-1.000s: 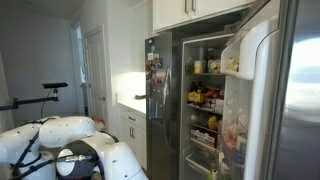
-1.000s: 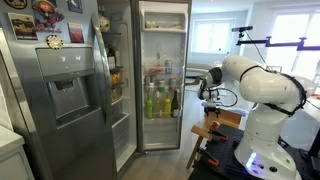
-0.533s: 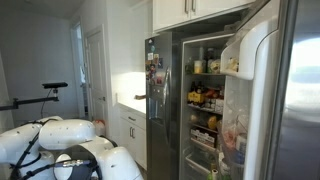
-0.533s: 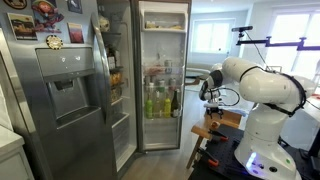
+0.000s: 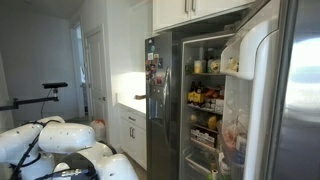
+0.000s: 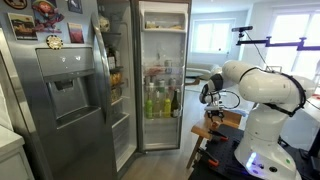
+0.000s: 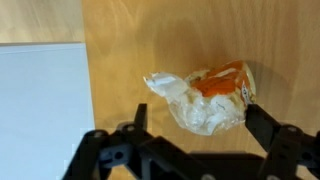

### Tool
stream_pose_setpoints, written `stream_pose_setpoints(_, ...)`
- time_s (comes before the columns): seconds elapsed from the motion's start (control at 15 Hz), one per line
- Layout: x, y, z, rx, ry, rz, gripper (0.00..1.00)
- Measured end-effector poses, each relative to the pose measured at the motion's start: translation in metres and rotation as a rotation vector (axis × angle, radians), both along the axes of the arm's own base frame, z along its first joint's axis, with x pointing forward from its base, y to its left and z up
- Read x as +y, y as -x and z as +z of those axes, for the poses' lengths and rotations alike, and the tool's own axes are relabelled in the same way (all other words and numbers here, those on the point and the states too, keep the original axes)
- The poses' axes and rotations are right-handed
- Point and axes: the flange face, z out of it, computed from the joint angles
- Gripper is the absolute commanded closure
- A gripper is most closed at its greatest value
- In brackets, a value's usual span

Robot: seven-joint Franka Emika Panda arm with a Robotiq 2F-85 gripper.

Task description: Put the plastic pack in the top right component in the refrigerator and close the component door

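Lower than before, tool [image 7: 195,112] splayed open over crinkled plastic pack [image 7: 205,95], print unreadable

The fridge [image 6: 160,40] is standing open with bottles [image 6: 160,100] inside. The white robot arm [image 6: 262,85] is leaning over a wooden table [image 6: 226,122].

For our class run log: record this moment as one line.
tool: open, over plastic pack | plastic pack: on wooden surface, ungrasped | refrigerator: door open
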Motion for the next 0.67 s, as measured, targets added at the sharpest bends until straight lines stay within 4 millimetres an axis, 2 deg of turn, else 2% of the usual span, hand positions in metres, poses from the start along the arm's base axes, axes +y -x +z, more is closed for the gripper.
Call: stream_pose_setpoints(0.67,0.0030,-0.0013,-0.0078,-0.009,-0.011,-0.001,0.00)
